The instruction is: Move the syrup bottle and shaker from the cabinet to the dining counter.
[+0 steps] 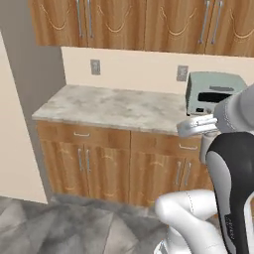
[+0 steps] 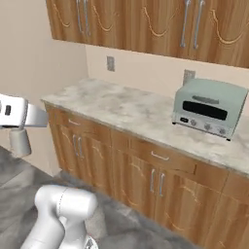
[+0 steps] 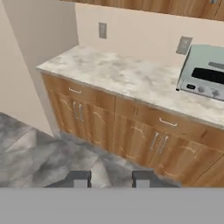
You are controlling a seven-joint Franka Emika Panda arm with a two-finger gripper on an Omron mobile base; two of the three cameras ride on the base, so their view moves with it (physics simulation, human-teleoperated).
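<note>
Your cabinet [image 1: 149, 25] hung on the wall above the surface [image 1: 114, 106], doors flush and facing the robot, their long silver bar handles running vertical. Low cabinets [image 1: 109, 163] sat under the surface. A pale green toaster oven [image 2: 209, 107] stood at the surface's right end, front toward you. The arm [image 1: 233, 168] rose folded, its hand level with the surface edge, tilted forward and down at the low doors and floor. The fingers [image 3: 81, 178] were open, a clear gap apart, with nothing seen between them.
</note>
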